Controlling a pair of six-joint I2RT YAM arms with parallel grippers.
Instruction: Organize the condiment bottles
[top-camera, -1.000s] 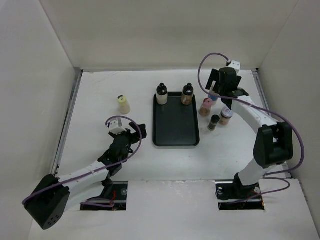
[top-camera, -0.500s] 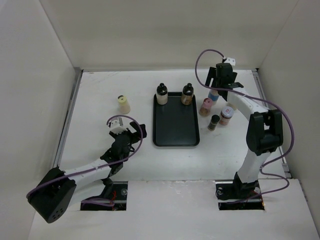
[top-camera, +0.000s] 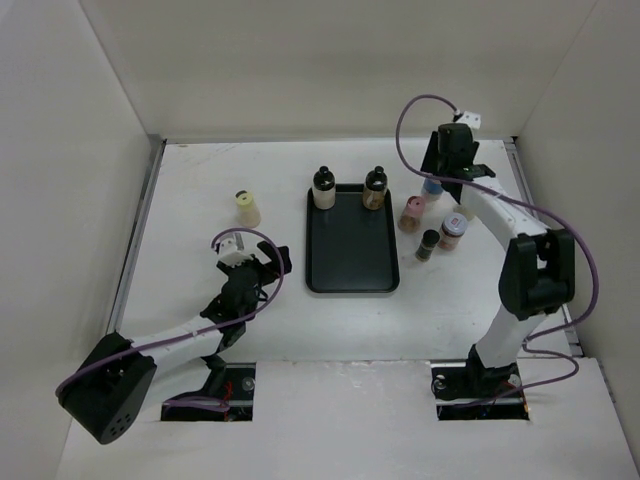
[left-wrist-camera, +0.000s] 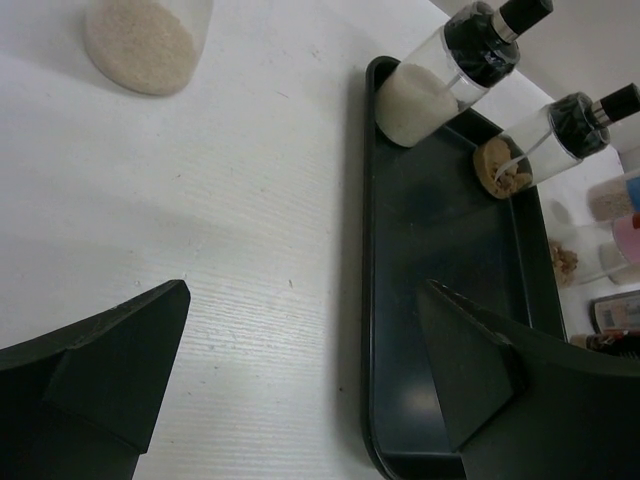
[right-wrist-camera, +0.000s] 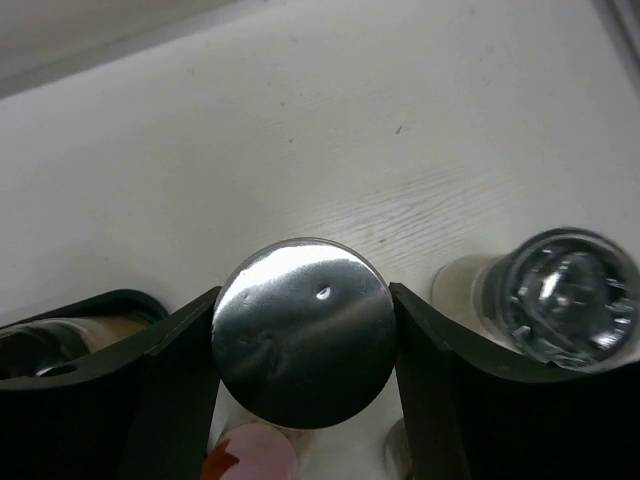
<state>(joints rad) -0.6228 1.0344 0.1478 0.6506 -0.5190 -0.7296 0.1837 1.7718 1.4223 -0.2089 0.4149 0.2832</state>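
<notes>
Your right gripper is clenched on the silver-capped bottle. One black finger presses each side of the round cap, far out over the table near its right back corner. The fit is tight. A clear-topped bottle stands just beside one finger, a tan-filled bottle sits half hidden under the other, and a pink-capped bottle crowds in on the side nearest the arm's base.

A small black-capped bottle and a red-labelled bottle stand a little farther back toward that base. Beyond the fingers the tabletop is bare up to the back wall, and the table's right edge runs close by.

To the gripper's left lies the black tray. Two black-capped bottles stand at its far end, and the rest of its floor is open. Well past it, a yellow-capped bottle stands alone on bare table.

Your left gripper hangs spread wide and empty, low over the table just beside the tray's left rim.

A second ago the right fingers were splayed wide above the cluster, and they have since closed in on the cap. The bottles and the left arm have barely shifted.
</notes>
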